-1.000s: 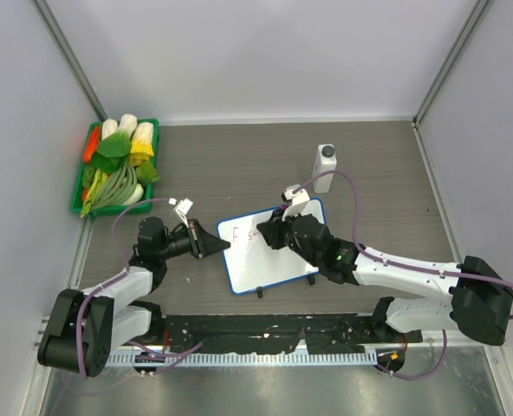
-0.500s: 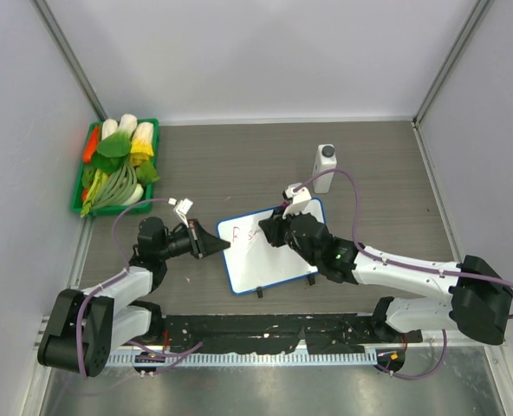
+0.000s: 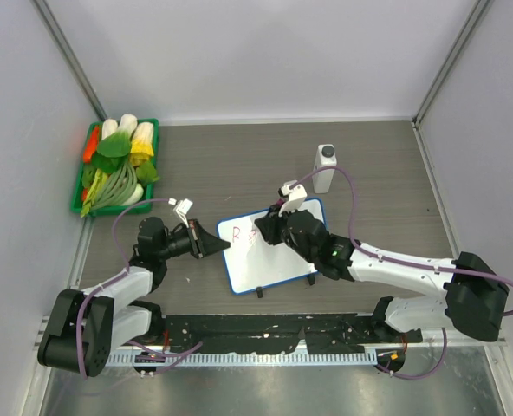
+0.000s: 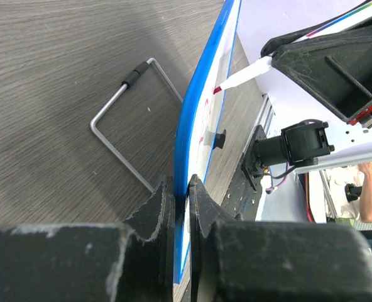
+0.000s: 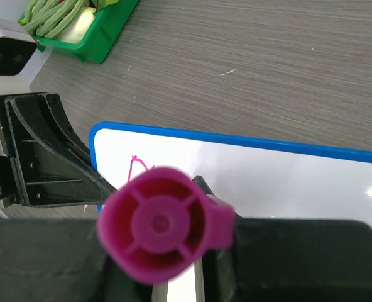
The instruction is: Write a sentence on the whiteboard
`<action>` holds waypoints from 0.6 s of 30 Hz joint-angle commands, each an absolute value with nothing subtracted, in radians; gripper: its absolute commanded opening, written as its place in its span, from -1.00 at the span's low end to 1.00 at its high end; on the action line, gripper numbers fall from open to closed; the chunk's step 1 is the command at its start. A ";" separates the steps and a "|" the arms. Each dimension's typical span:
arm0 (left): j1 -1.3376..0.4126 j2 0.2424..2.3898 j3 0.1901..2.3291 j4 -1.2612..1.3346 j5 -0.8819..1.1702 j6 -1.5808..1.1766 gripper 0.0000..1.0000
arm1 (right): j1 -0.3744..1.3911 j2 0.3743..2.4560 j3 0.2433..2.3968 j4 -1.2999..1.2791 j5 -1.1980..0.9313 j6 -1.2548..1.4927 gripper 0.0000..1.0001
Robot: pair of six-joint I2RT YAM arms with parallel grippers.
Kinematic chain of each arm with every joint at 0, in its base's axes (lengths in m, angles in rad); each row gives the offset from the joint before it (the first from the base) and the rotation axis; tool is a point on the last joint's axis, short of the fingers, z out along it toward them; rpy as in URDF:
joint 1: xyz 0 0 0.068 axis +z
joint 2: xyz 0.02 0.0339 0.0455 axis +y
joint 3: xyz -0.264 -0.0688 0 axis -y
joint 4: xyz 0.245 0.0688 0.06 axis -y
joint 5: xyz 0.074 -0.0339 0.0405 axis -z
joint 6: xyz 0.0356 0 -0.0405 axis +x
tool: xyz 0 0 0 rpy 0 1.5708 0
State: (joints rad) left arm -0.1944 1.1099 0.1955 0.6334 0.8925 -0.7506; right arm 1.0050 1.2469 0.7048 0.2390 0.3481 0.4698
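The whiteboard [image 3: 275,263], white with a thin blue rim, lies tilted at the middle of the table. My left gripper [image 3: 216,247] is shut on its left edge; in the left wrist view the blue rim [image 4: 196,123] runs between the jaws of that gripper [image 4: 181,186]. My right gripper [image 3: 270,229] hovers over the board's upper left part, shut on a marker with a pink cap [image 5: 158,225]. The marker's tip [image 4: 218,89] touches the board face. The sentence [image 5: 136,165] shows only as a few pink strokes near the board's top left corner, partly hidden by the marker.
A green tray of vegetables [image 3: 115,165] sits at the far left. A white bottle with a grey cap [image 3: 326,166] stands behind the board. A bent wire stand [image 4: 124,129] lies on the wood beside the board's edge. Grey walls close in both sides.
My right gripper with the marker has shifted slightly left and away over the board, and the pink strokes have changed shape. The left arm has held still.
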 commanded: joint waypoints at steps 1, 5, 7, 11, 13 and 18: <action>-0.192 1.108 0.190 0.650 0.873 -0.709 -1.00 | 0.999 1.275 0.715 0.219 0.350 0.465 -0.97; -0.192 1.106 0.189 0.652 0.874 -0.710 -1.00 | 0.997 1.266 0.695 0.192 0.339 0.479 -0.97; -0.192 1.106 0.189 0.652 0.873 -0.710 -1.00 | 0.996 1.262 0.681 0.186 0.333 0.483 -0.98; -0.192 1.103 0.189 0.649 0.874 -0.712 -1.00 | 0.997 1.250 0.661 0.173 0.327 0.492 -0.98; -0.193 1.104 0.189 0.649 0.873 -0.710 -1.00 | 0.997 1.246 0.654 0.170 0.325 0.494 -0.98; -0.192 1.101 0.187 0.649 0.874 -0.710 -1.00 | 0.996 1.221 0.638 0.155 0.357 0.499 -0.98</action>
State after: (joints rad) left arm -0.1944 1.1099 0.1947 0.6312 0.8898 -0.7506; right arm 1.0050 1.2346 0.6704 0.2379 0.3031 0.5072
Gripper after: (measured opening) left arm 0.102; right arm 0.201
